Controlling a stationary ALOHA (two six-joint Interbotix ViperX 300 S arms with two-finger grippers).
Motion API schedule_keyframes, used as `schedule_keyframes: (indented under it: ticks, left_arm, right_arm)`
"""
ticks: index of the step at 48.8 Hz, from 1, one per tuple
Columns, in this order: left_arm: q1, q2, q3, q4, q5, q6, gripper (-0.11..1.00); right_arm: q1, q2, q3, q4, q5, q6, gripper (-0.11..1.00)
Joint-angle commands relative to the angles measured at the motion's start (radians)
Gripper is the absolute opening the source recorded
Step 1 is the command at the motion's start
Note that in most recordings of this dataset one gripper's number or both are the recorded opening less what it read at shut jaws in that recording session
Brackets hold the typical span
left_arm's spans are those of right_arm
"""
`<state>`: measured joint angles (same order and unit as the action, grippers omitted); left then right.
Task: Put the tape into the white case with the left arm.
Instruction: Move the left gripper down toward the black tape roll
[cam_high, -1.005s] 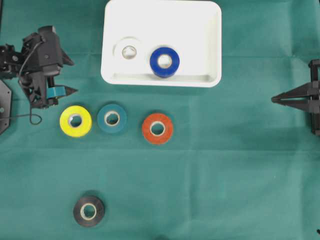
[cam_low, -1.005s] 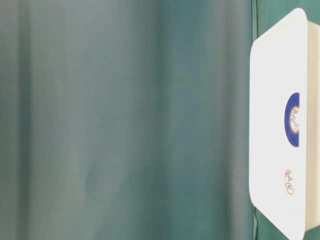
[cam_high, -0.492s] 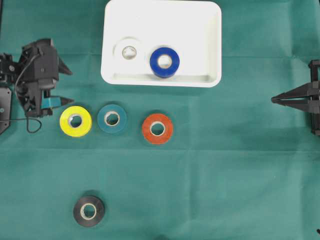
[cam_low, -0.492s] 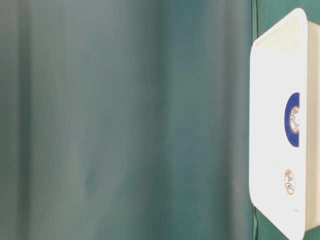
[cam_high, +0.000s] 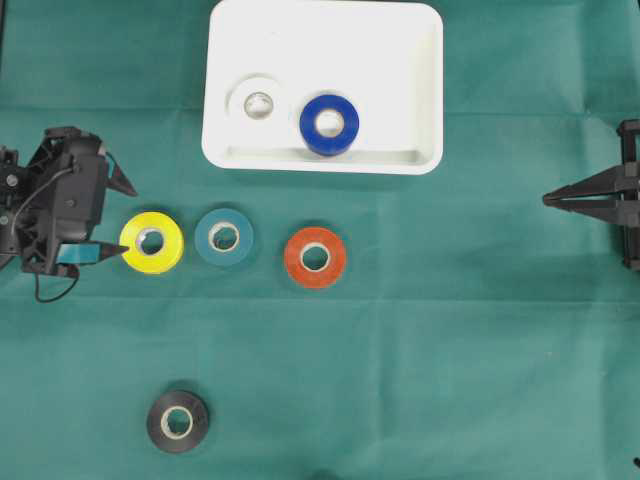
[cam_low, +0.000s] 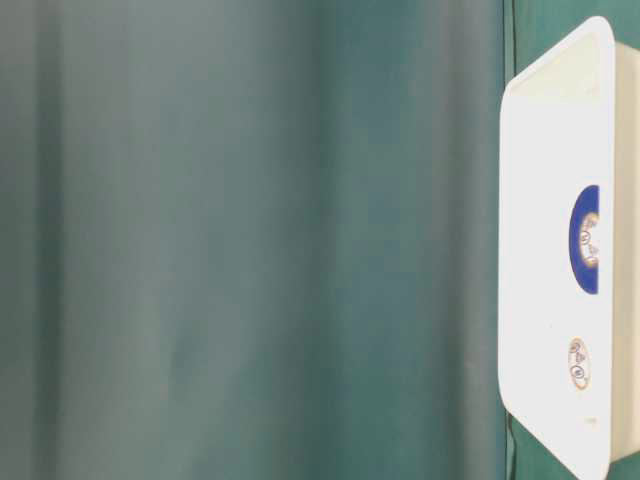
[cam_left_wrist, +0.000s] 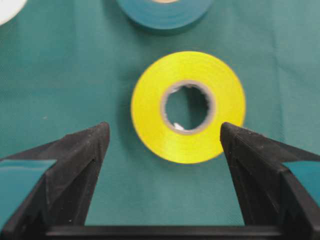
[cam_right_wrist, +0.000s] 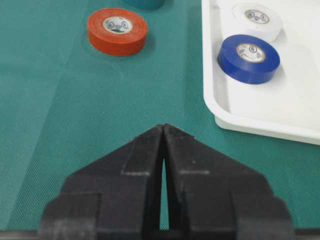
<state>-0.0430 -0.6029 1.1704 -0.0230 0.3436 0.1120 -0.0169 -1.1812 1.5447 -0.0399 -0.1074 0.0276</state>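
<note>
A matte green cloth (cam_high: 420, 340), faintly woven and creased in long folds, is covering the whole work surface; nothing of the room beyond it is showing. Six tape rolls are lying flat, all glossy rings with pale cores. The yellow roll (cam_high: 151, 243) is sitting just ahead of the left gripper (cam_high: 118, 218), whose teal-striped fingers (cam_left_wrist: 75, 165) are standing wide apart, gripping nothing, one tip just beside the roll's edge. Beyond it in a row are lying the teal roll (cam_high: 224, 237) and the orange roll (cam_high: 315, 257); the black roll (cam_high: 178, 422) is resting well apart, off to the gripper's right. The white case (cam_high: 420, 90), a smooth shallow plastic tray with rounded corners, is sitting ahead and to its left, holding a white roll (cam_high: 257, 103) and a blue roll (cam_high: 329, 124). The right gripper (cam_right_wrist: 163, 131), all black and pointed, is staying pressed closed, empty, well apart from every roll
</note>
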Motion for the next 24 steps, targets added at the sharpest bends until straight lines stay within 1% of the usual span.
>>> schedule_keyframes:
  ticks: [1,16,24]
  left_arm:
    - [-0.015,-0.009,-0.005,0.000,-0.005,0.000,0.87]
    - [-0.015,-0.005,-0.003,0.000,-0.005,0.002,0.86]
    - [-0.044,-0.002,-0.009,0.000,-0.005,0.000,0.86]
  right_arm:
    - [-0.002,0.009,-0.011,0.000,-0.009,0.002,-0.10]
    - [-0.002,0.009,-0.011,0.000,-0.009,0.002,-0.10]
    - [-0.002,0.009,-0.011,0.000,-0.009,0.002,-0.10]
